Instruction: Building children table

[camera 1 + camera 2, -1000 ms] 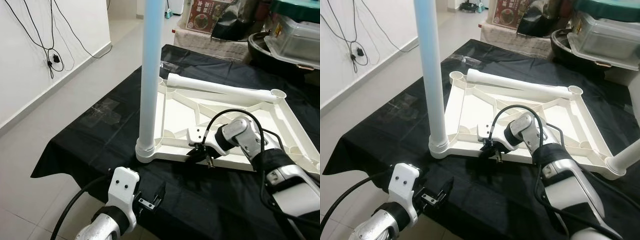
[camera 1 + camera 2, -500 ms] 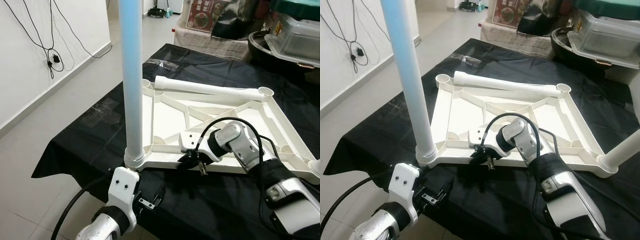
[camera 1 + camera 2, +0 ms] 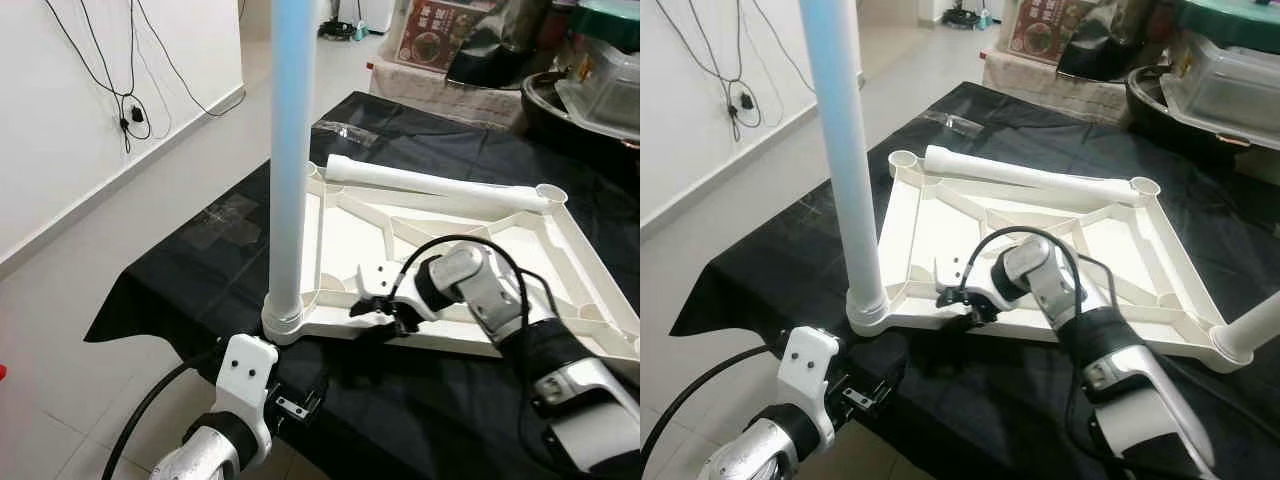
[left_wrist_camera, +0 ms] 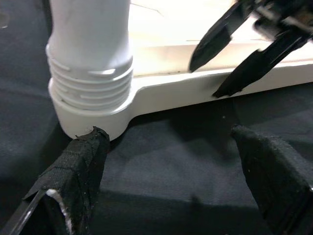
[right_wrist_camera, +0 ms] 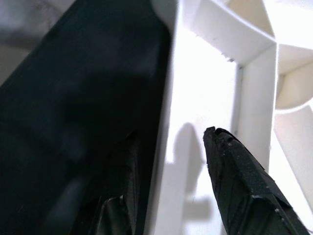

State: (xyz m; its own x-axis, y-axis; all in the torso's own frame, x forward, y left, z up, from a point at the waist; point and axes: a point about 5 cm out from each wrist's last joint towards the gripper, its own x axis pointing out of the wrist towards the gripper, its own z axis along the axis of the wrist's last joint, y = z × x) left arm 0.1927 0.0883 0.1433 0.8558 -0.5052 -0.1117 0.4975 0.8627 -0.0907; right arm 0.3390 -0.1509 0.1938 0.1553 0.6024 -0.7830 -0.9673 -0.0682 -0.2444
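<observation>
Between the right tool's (image 3: 962,302) fingers sits the tabletop's (image 3: 1040,215) near rim.

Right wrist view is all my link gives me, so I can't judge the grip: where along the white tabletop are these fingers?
Observer: The right gripper straddles the near rim of the upside-down tabletop, close to the corner where the upright leg stands.
Operator: Is the other arm helping?
Observer: No. The left gripper is open, low over the black cloth, pointing at that leg's socket without touching it.
Operator: Any legs left to fit?
Observer: One loose leg lies along the far rim.
</observation>
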